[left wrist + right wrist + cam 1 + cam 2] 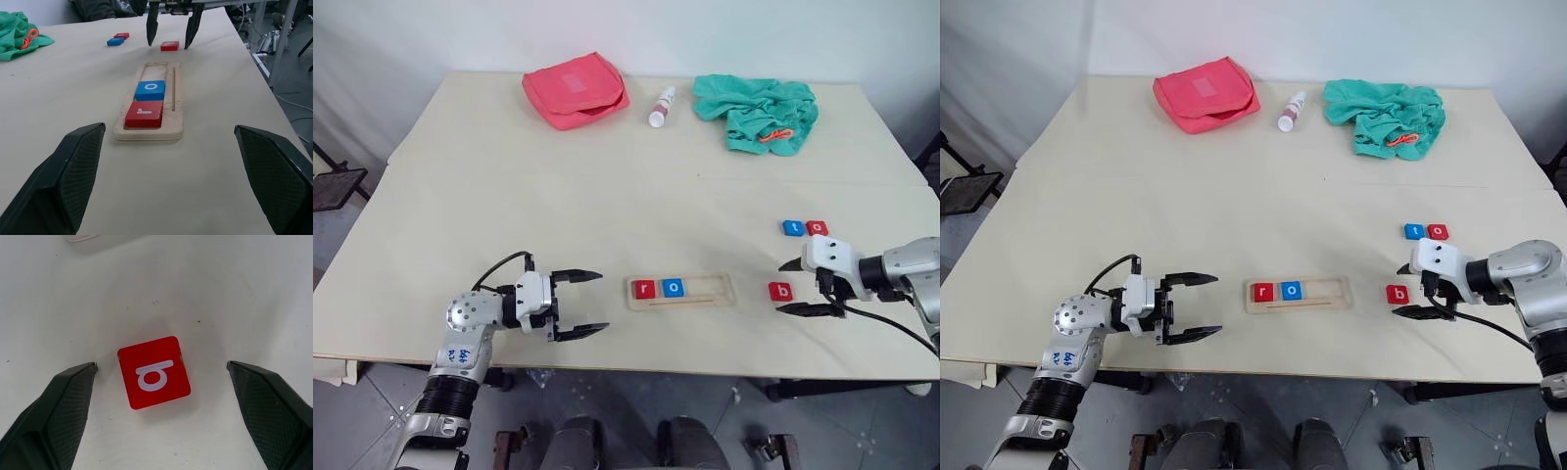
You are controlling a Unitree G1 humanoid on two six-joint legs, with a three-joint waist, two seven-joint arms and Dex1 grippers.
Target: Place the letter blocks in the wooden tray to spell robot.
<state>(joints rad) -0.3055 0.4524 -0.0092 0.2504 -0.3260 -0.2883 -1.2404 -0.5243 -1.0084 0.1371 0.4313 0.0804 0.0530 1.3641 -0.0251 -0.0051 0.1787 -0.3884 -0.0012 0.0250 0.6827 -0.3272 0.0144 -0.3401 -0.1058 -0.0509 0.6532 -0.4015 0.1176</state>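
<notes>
**Letter blocks: two seated in the tray, three loose on the table**

Letter blocks red r (pixel 644 288) and blue o (pixel 674 287) sit side by side at the left end of the wooden tray (pixel 715 291), which lies near the front edge of the table (pixel 558 196), at about 6 o'clock from the table's middle. To the right of the blue o the groove is bare wood.

Red b block (pixel 781 291) lies flat on the table at 3 o'clock from the tray, just beside it but apart. A blue block (pixel 793 228) and a red block (pixel 817 227) lie side by side at about 12 o'clock from the b; their letters are t and o.

Right gripper (pixel 792 287) reaches in from the right edge, angled down, its jaws wide apart with one fingertip on each side of the b block and touching nothing.

Left gripper (pixel 593 304) lies level at 9 o'clock from the tray, pointing at its left end, jaws wide apart and holding nothing, with bare table between fingertips and tray.

At the far edge lie a red pouch (pixel 576 90) at 11 o'clock, a small white bottle (pixel 662 107) at 12 and a green cloth (pixel 757 114) at 1, all well apart from the tray. The table's middle is open.
</notes>
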